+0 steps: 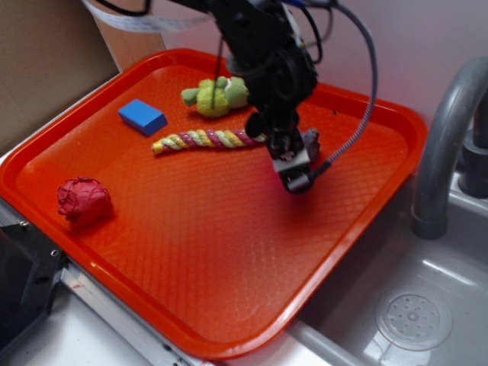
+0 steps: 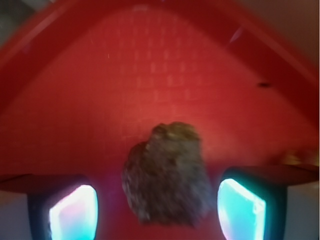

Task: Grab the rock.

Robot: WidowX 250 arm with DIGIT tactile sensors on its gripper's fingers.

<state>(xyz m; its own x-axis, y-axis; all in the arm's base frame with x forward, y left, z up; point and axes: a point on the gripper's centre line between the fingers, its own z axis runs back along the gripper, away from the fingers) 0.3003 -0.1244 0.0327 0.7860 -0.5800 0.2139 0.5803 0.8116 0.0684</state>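
My arm is black throughout, a stack of blocky, glossy joints. Thin black wires loop over my upper housings, and a thicker grey braided cable arcs off to one side and plugs in low by my gripper. From the wrist view, my two fingers are dark with rounded pads glowing cyan to pale pink.

Rock between parted gripper fingers.
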